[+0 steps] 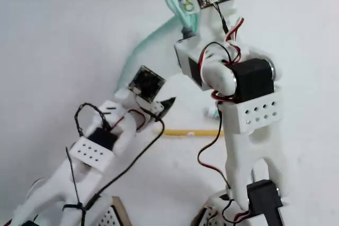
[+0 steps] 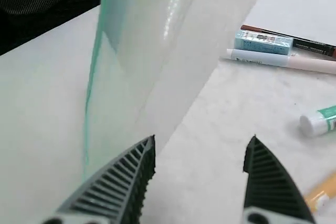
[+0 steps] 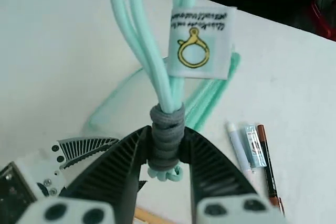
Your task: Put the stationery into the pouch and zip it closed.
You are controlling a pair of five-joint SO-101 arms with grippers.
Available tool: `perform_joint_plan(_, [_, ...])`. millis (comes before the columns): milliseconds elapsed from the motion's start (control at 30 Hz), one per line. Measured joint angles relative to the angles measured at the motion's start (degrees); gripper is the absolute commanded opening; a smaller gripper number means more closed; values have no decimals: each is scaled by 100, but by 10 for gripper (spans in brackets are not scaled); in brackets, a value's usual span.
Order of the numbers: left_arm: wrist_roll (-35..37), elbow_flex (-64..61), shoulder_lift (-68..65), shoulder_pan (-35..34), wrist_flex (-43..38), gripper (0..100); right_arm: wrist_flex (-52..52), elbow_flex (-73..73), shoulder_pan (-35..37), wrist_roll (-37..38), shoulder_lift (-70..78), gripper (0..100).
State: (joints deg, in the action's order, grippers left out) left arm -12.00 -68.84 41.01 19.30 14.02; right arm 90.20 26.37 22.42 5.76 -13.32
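Pouch [image 2: 152,56], cord [image 3: 153,72] tight in right claw [image 3: 167,135], beside the wide-apart left claw [image 2: 203,140].

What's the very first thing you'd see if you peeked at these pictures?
The mint-green cords with a white tag, pinched in the right pincer. Next, the see-through pouch hanging beside the open left pincer. Pens lie on the white table.

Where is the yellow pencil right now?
In the high view, the yellow pencil lies flat on the white table between the left arm and the right arm, just by the left gripper.
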Motion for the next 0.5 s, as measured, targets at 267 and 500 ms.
perform_joint_plan(267, [686, 9, 132, -360, -141, 275, 105, 105, 114, 0, 0, 18])
perform_joint_plan(500, [695, 9, 193, -237, -158, 275, 527, 1134, 334, -9, 0, 18])
